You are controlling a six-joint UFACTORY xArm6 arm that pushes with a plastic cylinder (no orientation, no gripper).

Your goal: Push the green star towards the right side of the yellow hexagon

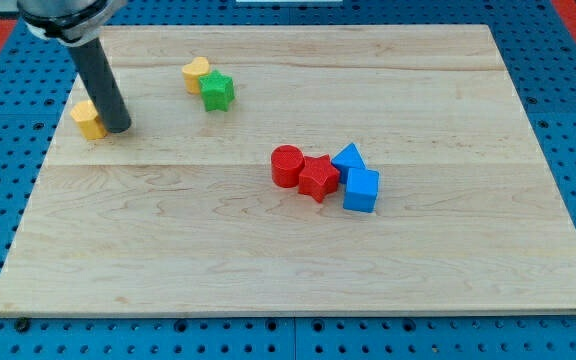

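In the camera view my tip [118, 128] rested at the view's upper left, touching or just beside a yellow block [88, 119] whose shape I could not settle; the arm carried no claw, only the bare rod, so there was nothing to open or clench. The green star [217, 91] sat well apart to the view's right, pressed against another yellow block [196, 73]. The risk, I judged, was mistaking which yellow piece was the hexagon, or dragging the near yellow block along on departure; a glancing push could also spin the star aside. No brand, label or writing was legible anywhere.
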